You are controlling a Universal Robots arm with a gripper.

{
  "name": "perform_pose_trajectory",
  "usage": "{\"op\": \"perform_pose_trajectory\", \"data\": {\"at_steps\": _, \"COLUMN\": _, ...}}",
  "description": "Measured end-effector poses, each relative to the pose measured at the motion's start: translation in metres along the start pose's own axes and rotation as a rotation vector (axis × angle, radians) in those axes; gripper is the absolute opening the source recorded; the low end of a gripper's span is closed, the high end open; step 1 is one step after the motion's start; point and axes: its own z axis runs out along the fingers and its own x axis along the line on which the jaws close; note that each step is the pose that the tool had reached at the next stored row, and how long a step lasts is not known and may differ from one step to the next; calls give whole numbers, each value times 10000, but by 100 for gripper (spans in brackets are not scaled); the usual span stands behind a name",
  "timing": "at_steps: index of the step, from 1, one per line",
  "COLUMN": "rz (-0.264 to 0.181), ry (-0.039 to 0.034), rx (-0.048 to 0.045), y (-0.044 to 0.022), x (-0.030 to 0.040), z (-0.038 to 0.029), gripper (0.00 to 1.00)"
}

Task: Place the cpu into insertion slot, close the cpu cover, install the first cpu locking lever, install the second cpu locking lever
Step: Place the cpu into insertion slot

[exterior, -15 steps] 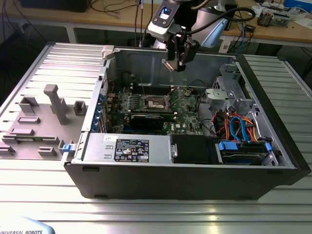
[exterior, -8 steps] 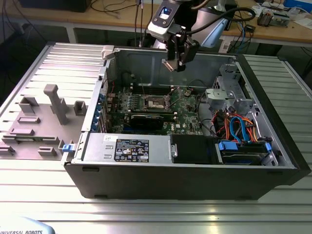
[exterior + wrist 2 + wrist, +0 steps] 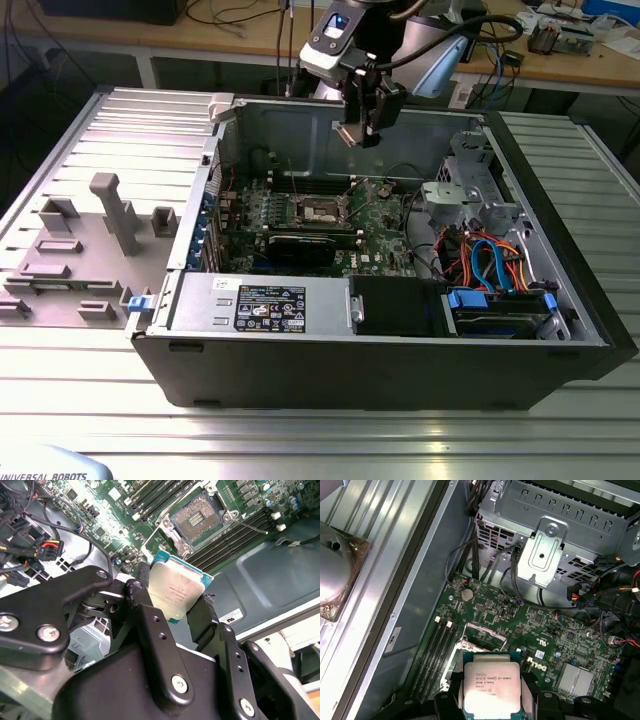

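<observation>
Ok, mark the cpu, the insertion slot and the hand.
cpu [image 3: 491, 686], first wrist view, its silvery metal top.
insertion slot [image 3: 200, 520], second wrist view, its dark centre.
hand [image 3: 176, 590], second wrist view, midway between its fingertips.

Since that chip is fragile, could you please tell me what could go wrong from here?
1. The gripper holds the cpu only by two opposite edges, above the insertion slot; a slip could drop it onto that open slot and damage either.
2. In the second wrist view the cpu looks tilted relative to the slot, so it may come down crooked and fail to seat.
</observation>
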Motion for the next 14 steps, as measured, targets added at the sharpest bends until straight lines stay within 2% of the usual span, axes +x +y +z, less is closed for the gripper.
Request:
{"op": "perform_pose_trajectory", "data": {"at_steps": 7, "rz": 599, "ry": -60, "rx": -7, "y": 0, "x": 0, "z": 2, "gripper": 54}}
{"op": "perform_pose_trajectory", "data": {"at_steps": 11, "rz": 1172, "ry": -115, "rx": -15, "y": 0, "x": 0, "z": 3, "gripper": 54}}
{"op": "perform_pose_trajectory", "data": {"at_steps": 14, "rz": 1257, "ry": -123, "rx": -17, "y": 0, "x": 0, "z": 3, "gripper": 54}}
